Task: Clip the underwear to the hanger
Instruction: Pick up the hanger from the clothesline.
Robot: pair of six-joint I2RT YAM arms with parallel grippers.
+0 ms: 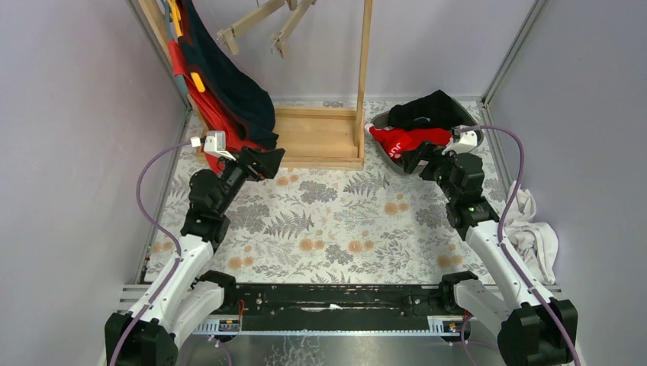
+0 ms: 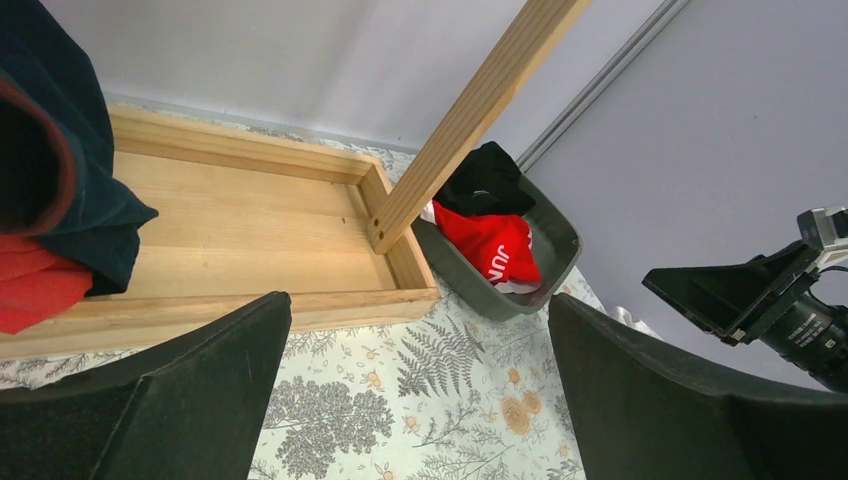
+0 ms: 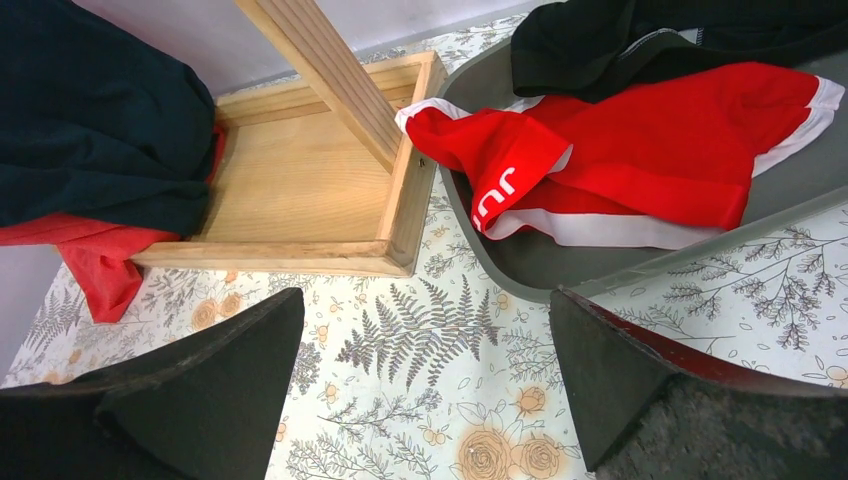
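Red underwear (image 1: 408,139) with a white band lies in a grey bin (image 1: 471,142) at the back right, under a black garment (image 1: 427,109). It also shows in the right wrist view (image 3: 640,160) and the left wrist view (image 2: 490,245). A wooden hanger rack (image 1: 362,69) stands on a wooden base (image 1: 317,137); its clip arms (image 1: 263,23) hang at the top. My right gripper (image 1: 416,158) is open and empty just in front of the bin. My left gripper (image 1: 271,162) is open and empty near the base's front left corner.
Dark blue and red garments (image 1: 221,84) hang on the left over the base. A white cloth (image 1: 534,232) lies at the right edge. The floral mat (image 1: 336,221) covers the table. Grey walls close in on both sides.
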